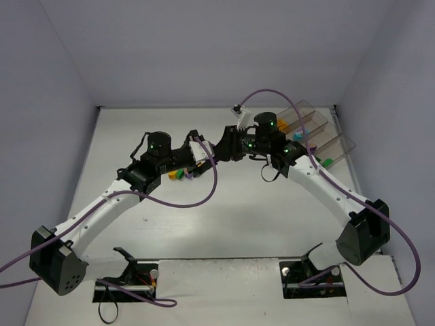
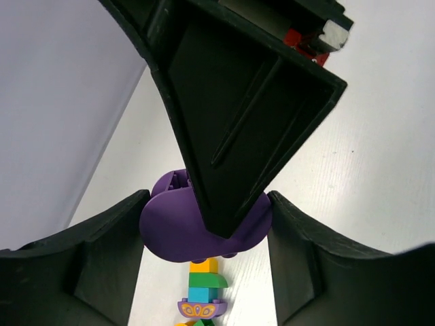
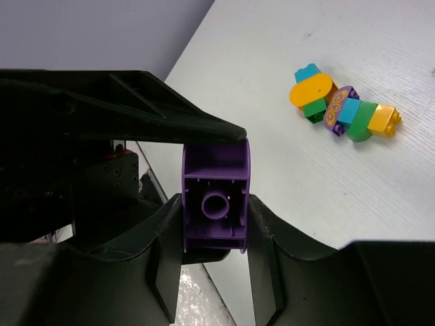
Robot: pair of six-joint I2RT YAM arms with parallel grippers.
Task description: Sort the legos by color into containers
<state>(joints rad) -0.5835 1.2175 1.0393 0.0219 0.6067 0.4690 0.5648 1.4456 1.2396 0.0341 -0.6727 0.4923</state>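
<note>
The left tool (image 2: 207, 204) reaches in from the left over the middle of the table (image 1: 224, 224). Its two fingers are opening around a purple brick (image 2: 166, 231), which hangs in the air above the table. Just below and to the left of this tool in the top view, a small cluster of loose bricks (image 1: 178, 175) lies on the table, joined in a short row of orange, green, teal, purple and yellow pieces.

The right tool (image 3: 215, 204) meets the left one tip to tip from the right. In its own wrist view its fingers press against both flat sides of the same purple brick, hollow underside toward the camera, with one finger of the left tool lying across the brick's top. The right tool grasps the brick as the left one lets go.

Farther right, near the far right corner, stand the containers (image 1: 325, 136), a row of clear brownish bins. Small orange, teal and green bricks show through their walls; which bin each is in I cannot tell.
</note>
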